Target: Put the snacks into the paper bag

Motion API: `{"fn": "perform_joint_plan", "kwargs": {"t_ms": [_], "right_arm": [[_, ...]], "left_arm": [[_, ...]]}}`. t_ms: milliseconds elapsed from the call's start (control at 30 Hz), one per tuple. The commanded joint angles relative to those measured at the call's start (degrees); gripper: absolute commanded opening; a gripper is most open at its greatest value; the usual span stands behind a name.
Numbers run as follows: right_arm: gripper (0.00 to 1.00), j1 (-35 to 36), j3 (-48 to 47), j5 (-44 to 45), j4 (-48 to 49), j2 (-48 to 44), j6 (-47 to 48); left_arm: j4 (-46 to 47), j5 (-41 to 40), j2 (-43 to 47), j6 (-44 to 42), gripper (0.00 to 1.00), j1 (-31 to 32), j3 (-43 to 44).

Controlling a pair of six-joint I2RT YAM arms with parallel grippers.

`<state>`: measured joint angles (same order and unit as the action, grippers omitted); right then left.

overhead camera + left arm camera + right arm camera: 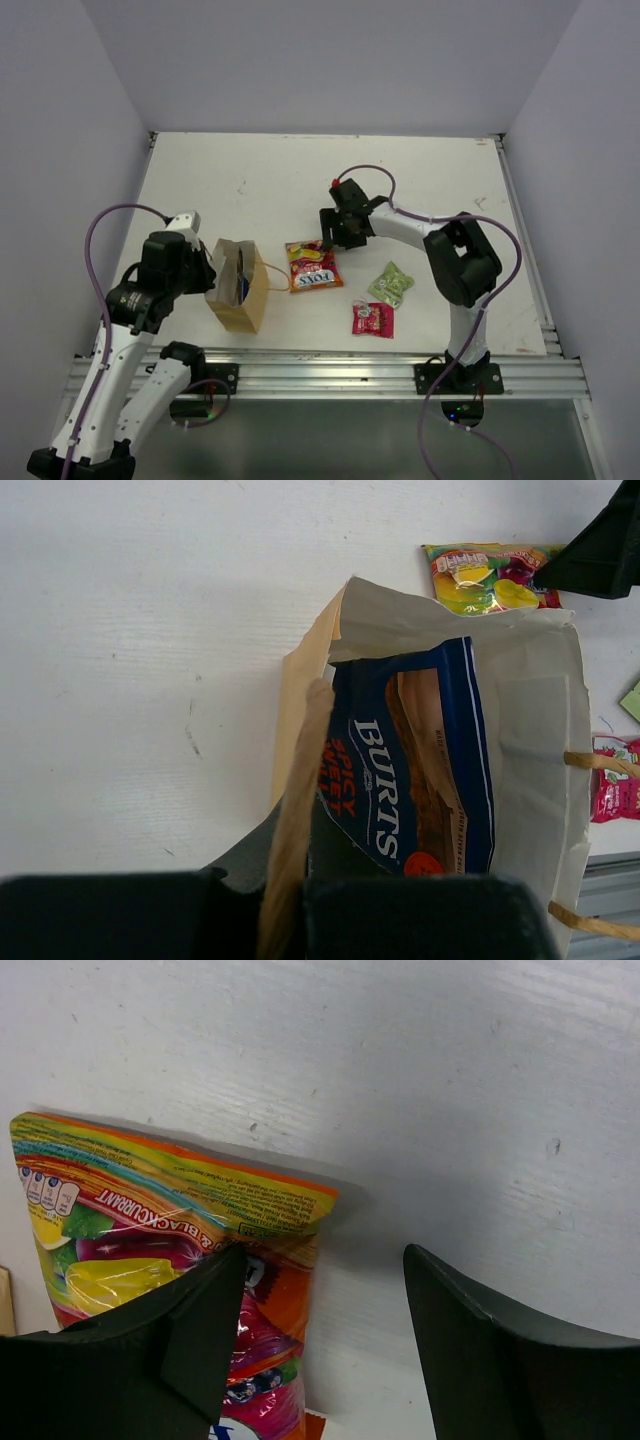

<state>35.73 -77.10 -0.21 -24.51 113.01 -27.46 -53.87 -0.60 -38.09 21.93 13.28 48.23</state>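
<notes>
Right wrist view showed the right gripper (325,1260) with wide jaws over the flat red-orange candy bag (150,1230), lying near the tan paper bag (540,710) that the left gripper (290,910) clamped by its wall; we judged this packet light and slippery, best pinched at its sealed edge.

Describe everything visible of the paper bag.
The paper bag is small, tan outside and paler inside, creased, with thin string handles. It stands upright, mouth open, on the table, near its left front. A blue crisp packet sits inside. The left claw pinches its rim.
</notes>
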Motion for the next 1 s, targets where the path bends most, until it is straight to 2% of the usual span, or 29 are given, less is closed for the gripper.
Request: {"fn": "perform_joint_plan", "kwargs": {"t_ms": [0,200,533,633,733,767,833,867,967], "right_arm": [[0.68,0.1,-0.1,-4.9,4.3,1.2,0.0],[0.67,0.0,0.5,-11.7,9.5,3.4,-1.6],[0.65,0.0,-1.8,-17.9,10.7,7.7,-1.5],[0.57,0.0,-3.2,-19.0,9.4,9.7,-0.8],[0.40,0.1,-3.3,-19.6,8.8,10.9,-0.2],[0.27,0.1,-3.0,-19.7,8.5,11.0,0.0],[0.12,0.0,-2.4,-19.0,8.2,11.0,0.7],[0.00,0.1,-2.1,-18.4,7.6,10.7,0.9],[0.00,0.0,-2.1,-15.6,5.6,8.1,2.6]], "left_arm": [[0.7,-1.2,-0.8,0.2,0.00,0.3,0.3],[0.6,-1.3,-1.2,0.2,0.00,0.3,0.4],[0.6,-2.0,-1.9,0.4,0.00,0.3,0.5],[0.6,-2.3,-2.1,0.6,0.00,0.3,0.6],[0.5,-2.6,-2.3,0.7,0.00,0.4,0.6],[0.5,-2.7,-2.3,0.8,0.00,0.3,0.6],[0.3,-2.9,-2.3,0.9,0.00,0.3,0.6],[0.5,-2.8,-2.3,0.9,0.00,0.3,0.6],[0.5,-2.8,-2.4,1.0,0.00,0.3,0.6]]}}
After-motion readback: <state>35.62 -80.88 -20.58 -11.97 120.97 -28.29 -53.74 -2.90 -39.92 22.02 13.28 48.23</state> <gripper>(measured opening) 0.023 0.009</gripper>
